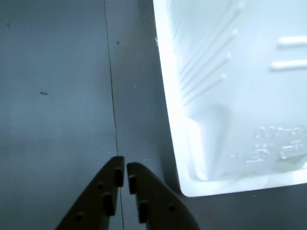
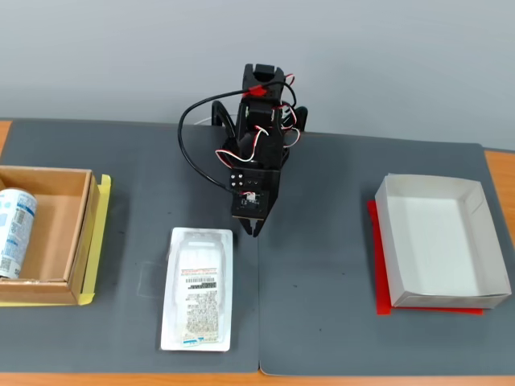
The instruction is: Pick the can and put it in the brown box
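Note:
The slim white and light-blue can (image 2: 14, 232) lies on its side inside the shallow brown cardboard box (image 2: 79, 233) at the left edge of the fixed view. My gripper (image 2: 250, 227) hangs over the dark mat at the centre, far to the right of the box, just above the top right corner of the blister pack (image 2: 198, 287). In the wrist view the gripper (image 1: 124, 173) is shut and empty, with its fingers (image 1: 112, 189) pressed nearly together over the mat seam. The can and the box are out of the wrist view.
A flat white plastic blister pack with a barcode label lies on the mat, and its corner fills the right of the wrist view (image 1: 230, 96). A white paper box (image 2: 442, 241) stands on a red sheet at the right. Yellow tape (image 2: 98, 241) borders the brown box.

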Available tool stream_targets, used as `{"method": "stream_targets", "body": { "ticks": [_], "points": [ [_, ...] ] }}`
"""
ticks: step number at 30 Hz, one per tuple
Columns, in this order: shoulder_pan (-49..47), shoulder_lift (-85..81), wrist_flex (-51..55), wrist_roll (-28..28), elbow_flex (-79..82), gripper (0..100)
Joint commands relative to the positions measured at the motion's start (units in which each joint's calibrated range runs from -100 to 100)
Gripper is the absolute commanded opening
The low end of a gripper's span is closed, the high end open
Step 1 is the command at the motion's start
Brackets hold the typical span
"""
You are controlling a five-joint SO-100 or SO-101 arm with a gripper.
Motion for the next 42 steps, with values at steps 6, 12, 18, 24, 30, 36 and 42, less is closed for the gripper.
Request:
{"method": "stream_targets", "body": {
  "ticks": [6,12,18,24,30,36,42],
  "points": [
    [-0.21,-0.85,12.39,-0.17,-3.89,1],
    [-1.35,-0.85,12.39,0.25,-3.89,1],
    [-3.86,-0.85,12.39,0.25,-3.89,1],
    [-5.57,-0.85,12.39,0.3,-3.89,1],
    [-5.08,-0.25,12.13,0.14,-4.34,1],
    [-5.0,-0.25,12.13,0.14,-4.34,1],
    [-5.0,-0.25,12.13,0.14,-4.34,1]
  ]
}}
